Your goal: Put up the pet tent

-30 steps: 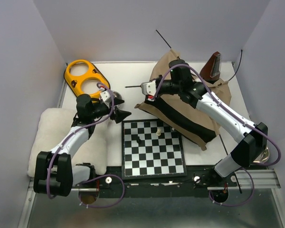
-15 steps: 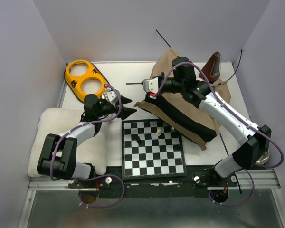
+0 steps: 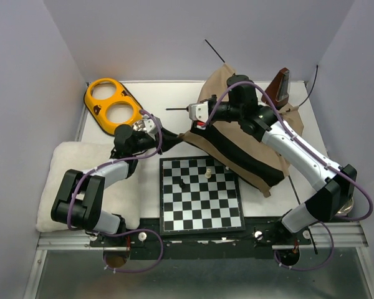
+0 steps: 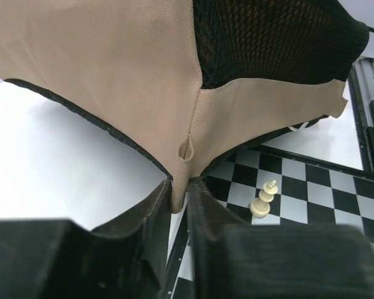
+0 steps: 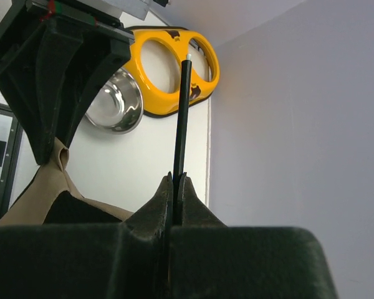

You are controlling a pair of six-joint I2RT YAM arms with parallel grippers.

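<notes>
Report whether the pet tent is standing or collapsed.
Collapsed. The tent lies slumped in folds beside the chessboard; the left gripper pinches its corner, and the right gripper grips a pole.

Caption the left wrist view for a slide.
Left gripper pinches a corner of the pet tent by the chessboard, where a cream chess piece stands.
</notes>
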